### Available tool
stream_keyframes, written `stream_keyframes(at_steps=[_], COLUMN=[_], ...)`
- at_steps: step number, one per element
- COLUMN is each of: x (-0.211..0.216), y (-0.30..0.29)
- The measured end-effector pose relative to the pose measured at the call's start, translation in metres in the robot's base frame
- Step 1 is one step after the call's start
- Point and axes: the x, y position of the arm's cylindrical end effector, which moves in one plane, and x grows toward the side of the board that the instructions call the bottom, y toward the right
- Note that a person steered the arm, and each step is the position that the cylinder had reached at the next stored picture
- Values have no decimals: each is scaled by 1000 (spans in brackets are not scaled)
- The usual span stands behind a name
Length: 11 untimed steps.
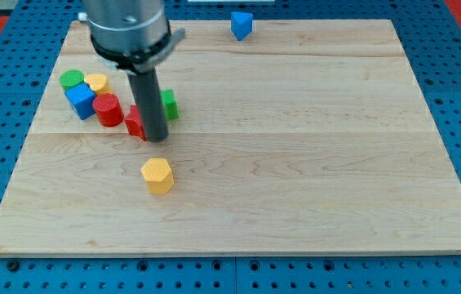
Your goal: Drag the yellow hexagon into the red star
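Note:
The yellow hexagon (157, 175) lies on the wooden board, left of centre and toward the view's bottom. The red star (135, 121) sits above it, mostly hidden behind the dark rod. My tip (156, 138) rests on the board right beside the red star, on its right, and a short way above the yellow hexagon without touching it.
A cluster at the view's left holds a green round block (72, 78), a yellow block (97, 82), a blue block (79, 101) and a red cylinder (108, 109). A green block (169, 104) peeks out right of the rod. A blue block (241, 24) sits at the top edge.

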Motion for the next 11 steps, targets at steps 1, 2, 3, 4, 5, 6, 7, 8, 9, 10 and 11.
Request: stream_keyframes(at_steps=[1, 2, 3, 4, 5, 6, 7, 8, 9, 10, 11], x=[-11, 8, 54, 83, 113, 110, 96, 100, 95, 72, 46], y=[-40, -20, 55, 87, 87, 20, -19, 2, 18, -14, -46])
